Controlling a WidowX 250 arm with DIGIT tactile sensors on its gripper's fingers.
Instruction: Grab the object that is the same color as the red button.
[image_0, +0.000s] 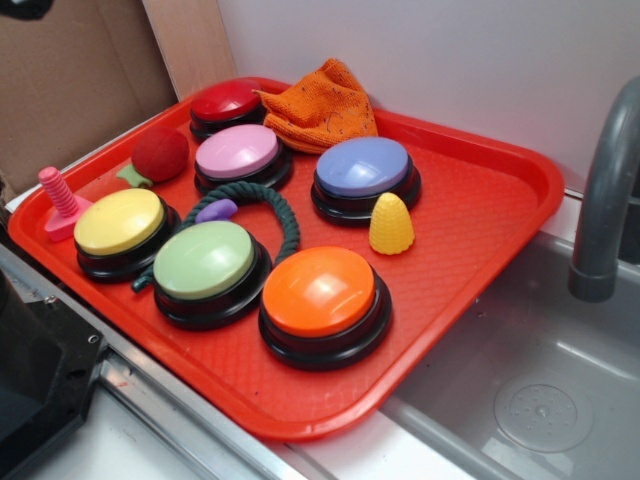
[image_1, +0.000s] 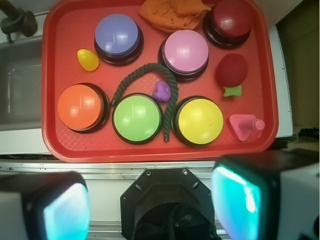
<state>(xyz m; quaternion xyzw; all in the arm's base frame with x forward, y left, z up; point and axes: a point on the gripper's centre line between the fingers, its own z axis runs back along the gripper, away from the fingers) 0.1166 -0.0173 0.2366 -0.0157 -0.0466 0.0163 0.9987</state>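
Dark-red fuzzy ball (image_1: 231, 69) lies ungrasped on the red tray (image_1: 150, 147), just beside the red button (image_1: 231, 20).
The gripper (image_1: 150, 200) hangs wide open and empty, back over the worktop edge; approach and grasp remain.

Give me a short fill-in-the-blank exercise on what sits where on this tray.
1. The fuzzy dark-red ball has a small ____ leaf piece attached.
2. The dark green rope curves around a small ____ toy.
3. The orange cloth lies beside the ____ button at the tray's far end.
4. The yellow corn-shaped toy stands next to the ____ button.

Missing words: green; purple; red; blue
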